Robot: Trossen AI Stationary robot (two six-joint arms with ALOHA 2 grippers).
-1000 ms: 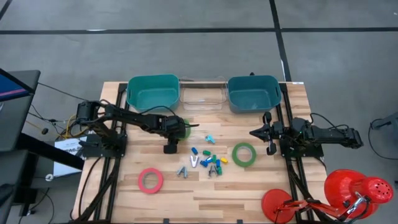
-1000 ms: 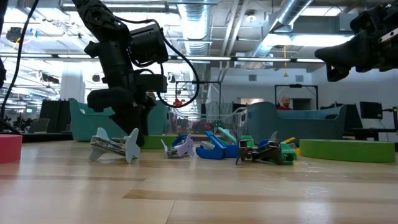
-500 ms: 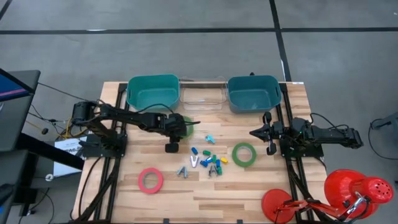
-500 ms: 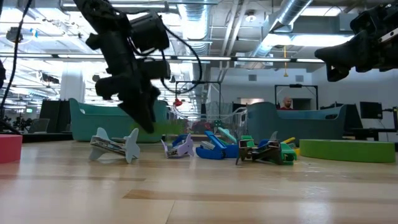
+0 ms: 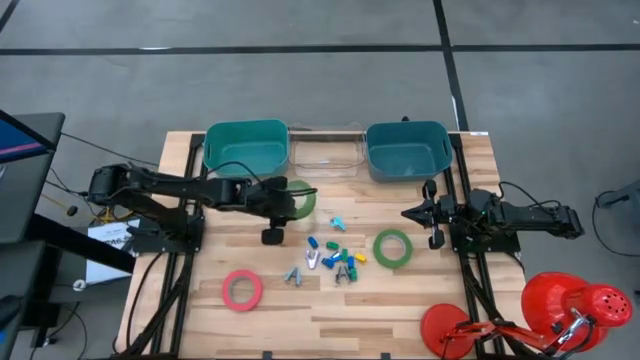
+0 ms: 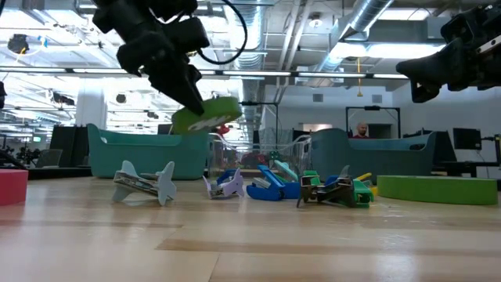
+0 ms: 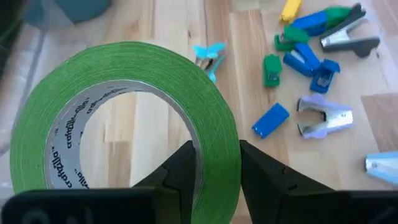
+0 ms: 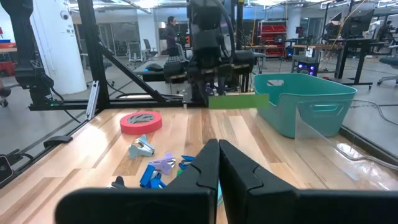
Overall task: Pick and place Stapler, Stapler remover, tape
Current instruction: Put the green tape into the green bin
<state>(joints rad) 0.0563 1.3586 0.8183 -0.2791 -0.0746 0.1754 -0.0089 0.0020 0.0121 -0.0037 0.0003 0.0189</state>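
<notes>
My left gripper [image 5: 284, 203] is shut on a green tape roll [image 5: 298, 198] and holds it in the air, tilted, near the left teal bin [image 5: 246, 148]; the low view shows the roll [image 6: 207, 115] above the table. A second green roll [image 5: 392, 248] and a pinkish red roll [image 5: 242, 290] lie flat on the table. Small staplers and claw staple removers [image 5: 330, 258] lie in a cluster at the table's middle. My right gripper [image 5: 410, 213] waits shut above the table's right side, touching nothing. My left gripper holds the green roll by its ring wall [image 7: 217, 140], one finger [image 7: 183, 171] inside the hole and one [image 7: 261, 177] outside. The fingers come from the table's left side, slanting down. The roll is lifted clear and tilted.
A clear bin [image 5: 324, 150] stands between the left teal bin and the right teal bin [image 5: 407, 150] along the far edge. Red lamp shades [image 5: 560, 305] sit at the near right corner. Bare wood lies along the near edge.
My left gripper has risen from the table and moved a little toward the far edge, tipping as it went. The green roll, which lay on the table, has come up with it and now hangs tilted and clear of the wood.
</notes>
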